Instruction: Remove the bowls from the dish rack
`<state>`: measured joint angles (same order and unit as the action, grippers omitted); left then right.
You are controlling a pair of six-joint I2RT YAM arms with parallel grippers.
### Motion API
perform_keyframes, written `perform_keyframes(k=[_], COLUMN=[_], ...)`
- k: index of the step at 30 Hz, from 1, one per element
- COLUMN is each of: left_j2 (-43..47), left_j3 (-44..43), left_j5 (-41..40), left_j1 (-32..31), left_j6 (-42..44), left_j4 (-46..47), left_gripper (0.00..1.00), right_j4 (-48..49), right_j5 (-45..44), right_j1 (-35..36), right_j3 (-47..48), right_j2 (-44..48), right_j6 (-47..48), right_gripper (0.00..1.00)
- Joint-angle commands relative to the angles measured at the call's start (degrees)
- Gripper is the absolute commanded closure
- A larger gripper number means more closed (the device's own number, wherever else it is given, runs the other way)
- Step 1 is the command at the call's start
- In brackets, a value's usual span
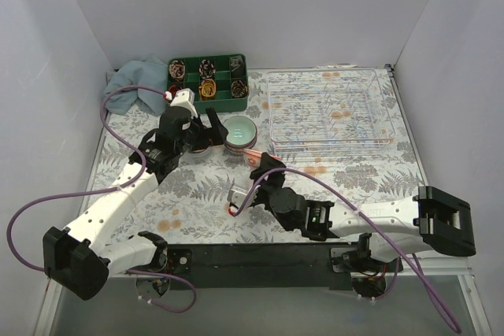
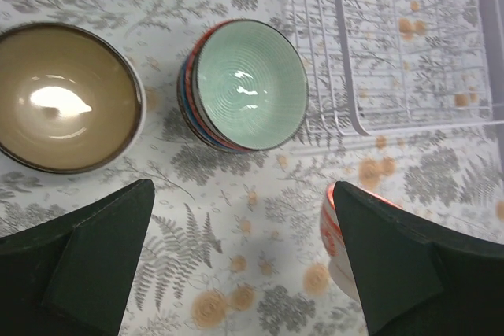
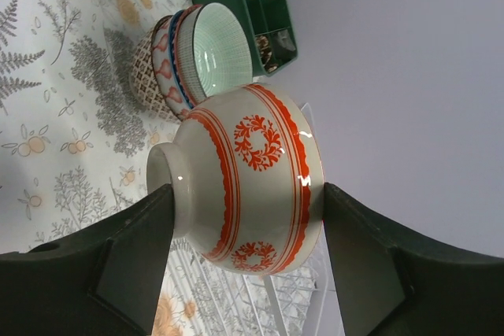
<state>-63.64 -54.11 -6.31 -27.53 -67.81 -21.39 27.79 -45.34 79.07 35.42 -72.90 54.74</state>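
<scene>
One red-and-white bowl [image 3: 260,147] is clamped in the right gripper [image 3: 246,193], between the near edge and the middle of the bench. One finger is set against the foot and the other against the rim. The bowl is clear of the bench surface.

Just beyond it, a stack of three bowls [image 1: 240,131] is seen, the uppermost lined in pale green. The left gripper [image 2: 242,193] is held above the bench just left of this stack, with its fingers spread wide and nothing between them. A brown-glazed bowl [image 2: 67,96] is placed on the left of the stack, close to it but not touching.

The dish rack [image 1: 331,112] is located at the far right corner, with its near left corner just beside the stack. No bowl is seen in it. A green compartment tray [image 1: 207,83] and a blue cloth [image 1: 135,84] are found toward the far left corner.

Unloading is judged nearly complete. Four bowls are set down outside the rack, and only the held bowl remains to be put down and released, most likely on or beside the stack.
</scene>
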Motion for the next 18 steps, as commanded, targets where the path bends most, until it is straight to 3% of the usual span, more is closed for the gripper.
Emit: perform_keyframes(k=[1, 6, 10, 18], left_j2=[1.4, 1.3, 1.4, 0.1], left_j3=[-2.6, -2.6, -2.6, -2.4], left_j5=[10.2, 18.4, 19.4, 23.4], left_j1=[0.2, 0.2, 0.2, 0.2], left_j6=[-7.1, -12.8, -14.6, -18.1], left_j4=[-7.7, -8.7, -9.7, -9.7], left_gripper=[0.02, 0.02, 0.02, 0.02], right_j4=[19.0, 25.5, 37.7, 53.4], right_j5=[-5.1, -6.2, -7.1, -8.5], right_j1=[2.1, 4.1, 5.0, 7.1], right_j3=[-1.1, -2.8, -5.1, -4.8], right_j2=[-2.4, -5.0, -7.5, -15.8], right_j6=[11.3, 16.1, 22.2, 32.0], right_gripper=[0.93, 0.93, 0.95, 0.98])
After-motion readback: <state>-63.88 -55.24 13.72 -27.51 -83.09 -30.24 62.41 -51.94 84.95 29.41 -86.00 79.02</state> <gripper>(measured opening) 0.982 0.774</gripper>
